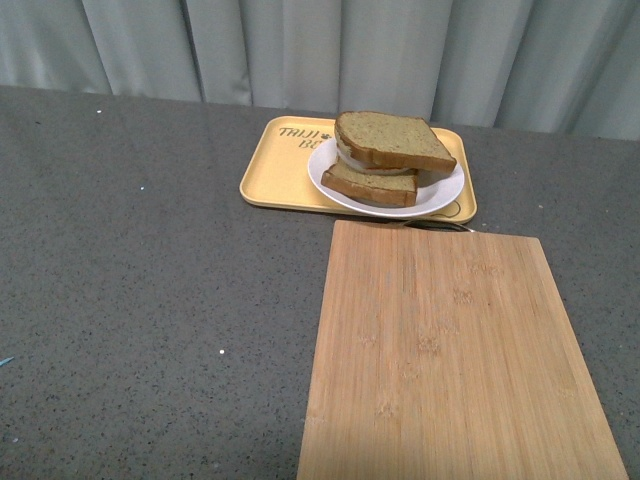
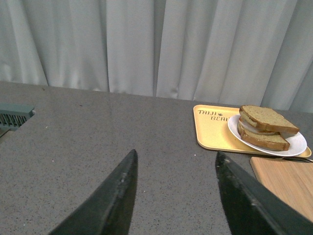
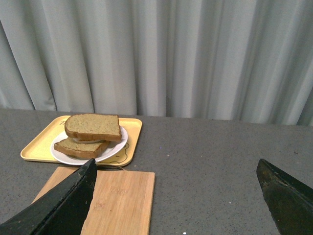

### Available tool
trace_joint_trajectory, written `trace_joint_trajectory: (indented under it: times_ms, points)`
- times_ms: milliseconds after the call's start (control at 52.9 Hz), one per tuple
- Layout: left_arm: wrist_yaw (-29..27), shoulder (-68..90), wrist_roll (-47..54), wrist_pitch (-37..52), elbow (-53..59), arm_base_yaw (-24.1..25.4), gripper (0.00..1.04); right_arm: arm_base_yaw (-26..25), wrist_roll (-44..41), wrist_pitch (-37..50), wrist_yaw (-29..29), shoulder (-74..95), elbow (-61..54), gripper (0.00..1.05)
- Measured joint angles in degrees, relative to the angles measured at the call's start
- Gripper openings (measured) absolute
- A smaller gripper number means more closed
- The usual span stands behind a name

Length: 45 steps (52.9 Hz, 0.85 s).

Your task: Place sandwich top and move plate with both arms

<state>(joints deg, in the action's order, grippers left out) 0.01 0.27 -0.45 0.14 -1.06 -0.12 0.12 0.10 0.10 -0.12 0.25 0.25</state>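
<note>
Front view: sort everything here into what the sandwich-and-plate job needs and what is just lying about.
Job:
- sandwich top, already on the stack
- plate
- left hand, open
- right hand, open

Lying about:
- yellow tray
- wooden board
- curtain

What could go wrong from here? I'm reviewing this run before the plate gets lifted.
The top slice of speckled brown bread sits skewed, overhanging the lower slice; it may slide during a lift. The round white plate juts past the yellow rectangular tray's edge toward the bamboo cutting board, so it could tip.
</note>
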Motion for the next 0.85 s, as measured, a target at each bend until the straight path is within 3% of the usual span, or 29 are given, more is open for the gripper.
trace_joint_trajectory:
  times_ms: [227,851]
  points:
    - [0.0,0.0,0.0,0.0,0.0,0.0,1.00,0.0,0.0,0.0,0.0,0.0,0.0,0.95]
    - [0.0,0.0,0.0,0.0,0.0,0.0,0.98,0.0,0.0,0.0,0.0,0.0,0.0,0.95]
